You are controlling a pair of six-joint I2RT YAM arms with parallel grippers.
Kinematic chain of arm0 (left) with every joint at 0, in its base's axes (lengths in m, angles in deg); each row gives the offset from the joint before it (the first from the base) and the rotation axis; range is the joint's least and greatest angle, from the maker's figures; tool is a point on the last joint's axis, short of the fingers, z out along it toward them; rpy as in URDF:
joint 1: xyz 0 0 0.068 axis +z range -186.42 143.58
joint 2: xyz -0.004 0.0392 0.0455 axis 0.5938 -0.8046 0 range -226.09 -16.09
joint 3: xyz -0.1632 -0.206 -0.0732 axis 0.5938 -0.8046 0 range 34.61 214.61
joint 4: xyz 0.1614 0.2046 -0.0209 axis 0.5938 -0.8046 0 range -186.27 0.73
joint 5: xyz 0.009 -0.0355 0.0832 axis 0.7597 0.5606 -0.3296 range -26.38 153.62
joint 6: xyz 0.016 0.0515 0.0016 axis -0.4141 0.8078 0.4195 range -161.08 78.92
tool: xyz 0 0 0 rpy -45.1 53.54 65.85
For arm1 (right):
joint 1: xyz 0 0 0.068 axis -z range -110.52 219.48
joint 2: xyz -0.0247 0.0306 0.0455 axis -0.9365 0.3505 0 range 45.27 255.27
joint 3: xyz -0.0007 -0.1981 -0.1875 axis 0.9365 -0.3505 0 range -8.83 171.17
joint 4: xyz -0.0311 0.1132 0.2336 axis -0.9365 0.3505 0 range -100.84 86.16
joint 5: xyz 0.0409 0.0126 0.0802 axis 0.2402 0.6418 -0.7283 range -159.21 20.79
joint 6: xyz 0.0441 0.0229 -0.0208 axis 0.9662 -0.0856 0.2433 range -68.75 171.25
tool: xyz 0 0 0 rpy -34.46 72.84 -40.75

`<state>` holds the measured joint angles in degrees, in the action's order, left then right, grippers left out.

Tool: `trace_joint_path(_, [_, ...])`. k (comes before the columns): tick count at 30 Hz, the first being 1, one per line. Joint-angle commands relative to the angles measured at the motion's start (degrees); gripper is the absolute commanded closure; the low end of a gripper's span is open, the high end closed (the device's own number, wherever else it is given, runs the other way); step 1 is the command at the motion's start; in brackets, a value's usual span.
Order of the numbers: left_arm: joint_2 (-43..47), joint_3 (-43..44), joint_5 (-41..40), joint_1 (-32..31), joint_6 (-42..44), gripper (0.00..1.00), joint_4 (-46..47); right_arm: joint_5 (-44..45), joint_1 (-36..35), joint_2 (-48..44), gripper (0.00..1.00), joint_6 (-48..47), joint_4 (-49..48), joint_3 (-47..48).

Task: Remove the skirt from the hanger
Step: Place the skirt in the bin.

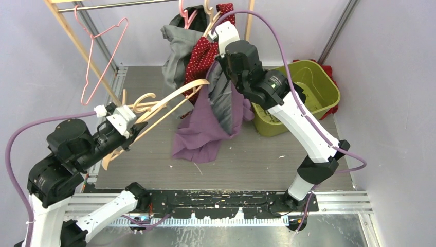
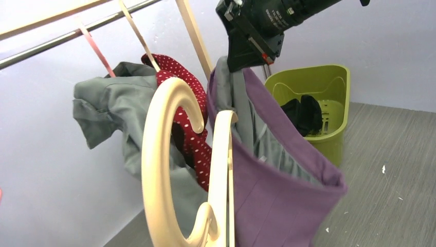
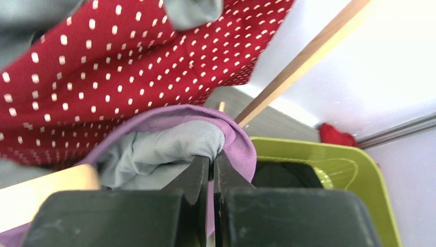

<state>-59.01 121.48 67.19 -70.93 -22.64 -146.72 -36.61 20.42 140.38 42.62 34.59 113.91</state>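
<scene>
The purple skirt [image 1: 205, 128] with grey lining hangs between the two arms, and its hem rests on the table. Its waistband is off the far end of a cream wooden hanger [image 1: 164, 100]. My left gripper [image 1: 123, 128] is shut on that hanger near its hook. In the left wrist view the hanger [image 2: 223, 170] fills the foreground with the skirt [image 2: 277, 195] beside it, and my own fingers are out of frame. My right gripper [image 1: 222, 60] is shut on one side of the waistband [image 3: 239, 144] and holds it up; its jaws [image 3: 211, 162] pinch both fabric layers.
A green basket [image 1: 319, 87] with a dark garment in it stands at the right, with red cloth behind it. A red polka-dot garment [image 1: 203, 56] and a grey garment [image 1: 177, 51] hang on the rack behind the skirt. A pink wire hanger [image 1: 97, 56] hangs at the left by a wooden pole.
</scene>
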Motion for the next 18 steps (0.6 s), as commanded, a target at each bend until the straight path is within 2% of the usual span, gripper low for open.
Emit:
trace_joint_path(1, [0.10, -0.47, -1.81, -0.13, -0.22, 1.00, -1.16, 9.66, 0.22, -7.10, 0.99, -8.33, -14.00, 7.15])
trace_joint_path(10, [-0.49, -0.06, -1.06, -0.13, -0.78, 1.00, -0.31, 19.95, 3.16, -6.50, 0.99, -33.65, -36.45, 16.48])
trace_joint_path(16, [-1.12, 0.60, -1.36, -0.13, -0.80, 1.00, 0.32, 17.40, 16.01, -3.38, 0.99, -33.04, -36.40, 20.73])
trace_joint_path(18, [-1.92, 1.54, -1.33, -0.12, -0.77, 1.00, 0.09, 16.33, 20.55, -1.61, 0.99, -30.02, -33.37, 22.49])
